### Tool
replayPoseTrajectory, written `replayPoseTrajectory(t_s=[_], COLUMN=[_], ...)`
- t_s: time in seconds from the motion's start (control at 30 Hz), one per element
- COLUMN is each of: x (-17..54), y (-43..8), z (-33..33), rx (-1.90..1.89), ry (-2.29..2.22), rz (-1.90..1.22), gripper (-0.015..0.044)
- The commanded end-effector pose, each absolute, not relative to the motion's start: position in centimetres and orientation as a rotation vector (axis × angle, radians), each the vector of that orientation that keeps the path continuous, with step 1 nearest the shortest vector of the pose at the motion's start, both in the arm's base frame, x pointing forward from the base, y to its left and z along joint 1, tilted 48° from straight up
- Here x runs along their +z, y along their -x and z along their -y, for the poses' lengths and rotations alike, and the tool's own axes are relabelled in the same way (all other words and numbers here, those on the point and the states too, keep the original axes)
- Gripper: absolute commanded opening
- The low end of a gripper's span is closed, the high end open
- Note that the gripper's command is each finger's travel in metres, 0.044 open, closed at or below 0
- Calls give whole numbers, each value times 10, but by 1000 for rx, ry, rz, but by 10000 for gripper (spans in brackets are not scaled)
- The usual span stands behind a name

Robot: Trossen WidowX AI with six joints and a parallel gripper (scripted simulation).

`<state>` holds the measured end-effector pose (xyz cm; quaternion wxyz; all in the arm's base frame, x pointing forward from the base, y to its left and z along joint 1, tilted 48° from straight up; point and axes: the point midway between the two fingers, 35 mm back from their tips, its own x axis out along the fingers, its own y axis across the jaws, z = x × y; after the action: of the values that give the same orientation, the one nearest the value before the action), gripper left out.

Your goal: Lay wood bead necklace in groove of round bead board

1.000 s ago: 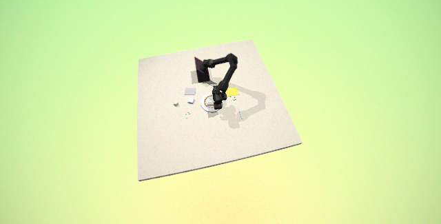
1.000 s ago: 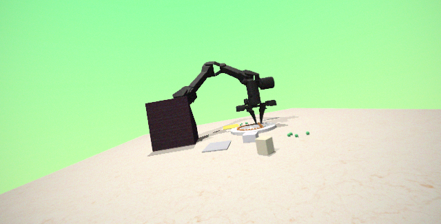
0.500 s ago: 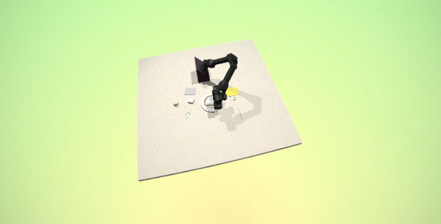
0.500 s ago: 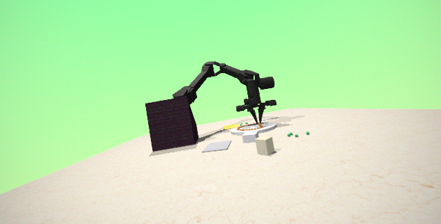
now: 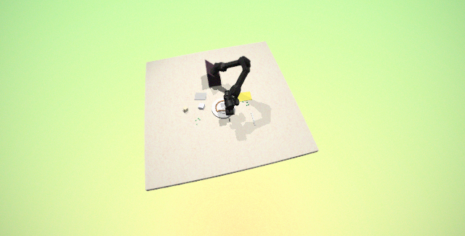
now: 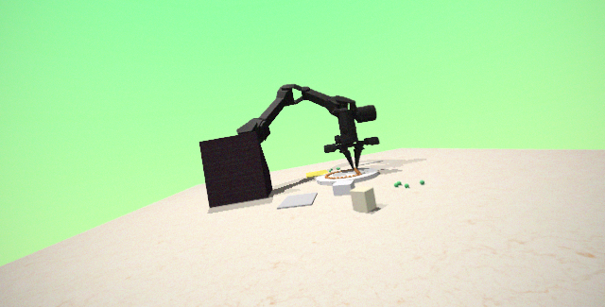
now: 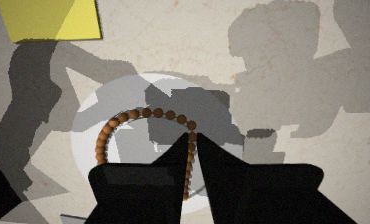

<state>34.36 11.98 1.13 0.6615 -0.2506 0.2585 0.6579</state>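
The round white bead board (image 5: 214, 112) (image 6: 325, 181) (image 7: 84, 145) lies flat on the table. The brown wood bead necklace (image 5: 216, 107) (image 6: 330, 177) (image 7: 146, 112) lies on it. In the wrist view its left and far beads form an arc close to the thin groove line, and its right side runs nearly straight toward the camera, inside the groove's right part. My gripper (image 6: 354, 170) (image 7: 192, 136) points down over the board, shut on a bead near the necklace's far right bend. There the strand rises a little off the board. The fingers hide part of the near side.
A yellow sheet (image 5: 245, 96) (image 6: 315, 174) (image 7: 61, 20) lies beside the board. On the other side are a grey plate (image 5: 200, 96) (image 6: 298, 200), a white block (image 5: 201, 106) (image 6: 342, 188) and a beige block (image 5: 185, 110) (image 6: 363, 199). Small green balls and a thin rod (image 5: 253, 119) lie around.
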Motion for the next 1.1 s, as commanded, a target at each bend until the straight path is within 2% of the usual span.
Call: replayPoseTrajectory(t_s=[0.0, 0.8, 1.07], x=[12, 13, 15], y=[-344, -353, -352], z=[-120, -124, -121], rx=[1488, 1485, 1487], ry=[567, 559, 566], rz=[-584, -586, -584], gripper=[0, 0, 210])
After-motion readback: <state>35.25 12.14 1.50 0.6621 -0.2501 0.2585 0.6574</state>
